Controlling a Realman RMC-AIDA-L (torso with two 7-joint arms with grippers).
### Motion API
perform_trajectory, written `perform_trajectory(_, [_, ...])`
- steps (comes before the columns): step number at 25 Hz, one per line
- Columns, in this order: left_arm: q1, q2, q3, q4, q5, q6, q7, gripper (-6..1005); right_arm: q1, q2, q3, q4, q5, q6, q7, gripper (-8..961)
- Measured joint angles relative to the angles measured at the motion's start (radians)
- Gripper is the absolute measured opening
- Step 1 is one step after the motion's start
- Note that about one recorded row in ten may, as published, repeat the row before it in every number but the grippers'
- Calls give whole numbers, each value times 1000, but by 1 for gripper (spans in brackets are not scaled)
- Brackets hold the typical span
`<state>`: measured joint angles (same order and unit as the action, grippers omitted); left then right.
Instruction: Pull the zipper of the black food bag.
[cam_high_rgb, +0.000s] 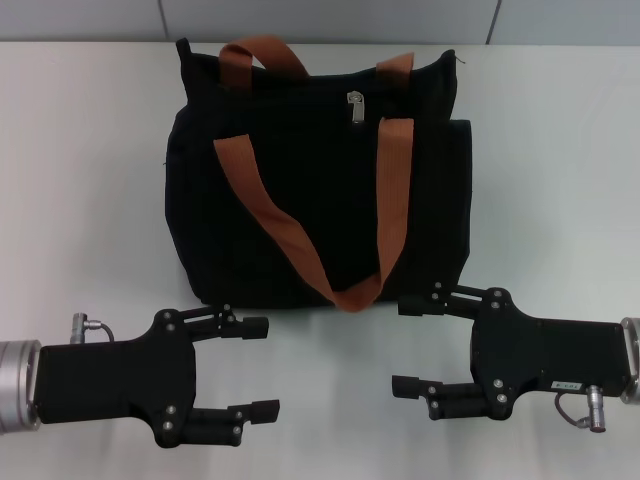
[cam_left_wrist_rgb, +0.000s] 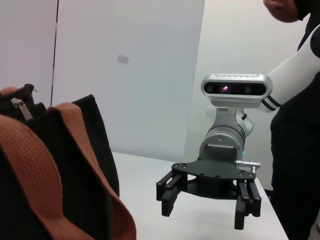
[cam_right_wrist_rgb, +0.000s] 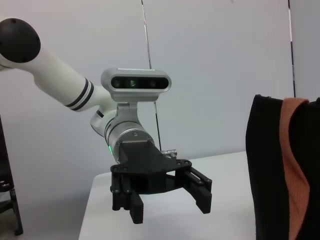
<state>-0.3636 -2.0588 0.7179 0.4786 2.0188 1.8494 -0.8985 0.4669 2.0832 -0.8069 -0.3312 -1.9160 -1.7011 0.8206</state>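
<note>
The black food bag (cam_high_rgb: 300, 200) lies in the middle of the white table, one orange-brown handle (cam_high_rgb: 390, 200) draped over its front, the other at its back top edge. The zipper (cam_high_rgb: 354, 108), a small silvery pull tab, sits on the zip line near the middle of the bag's top edge and also shows in the left wrist view as the zipper (cam_left_wrist_rgb: 19, 109). My left gripper (cam_high_rgb: 260, 368) hovers open in front of the bag's near left corner, touching nothing. Near the bag's near right corner my right gripper (cam_high_rgb: 407, 346) stands open, and its far finger is close to the handle's loop.
The white table (cam_high_rgb: 90, 180) extends on both sides of the bag, with a grey wall behind it. A person in black (cam_left_wrist_rgb: 295, 140) stands beside the table in the left wrist view. Each wrist view shows the other arm: right gripper (cam_left_wrist_rgb: 205, 212), left gripper (cam_right_wrist_rgb: 171, 210).
</note>
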Motion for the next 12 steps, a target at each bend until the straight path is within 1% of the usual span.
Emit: perform_trajectory(12, [5,0,0,0,6,1,3,802,1,0,0,0,4,0,0,813])
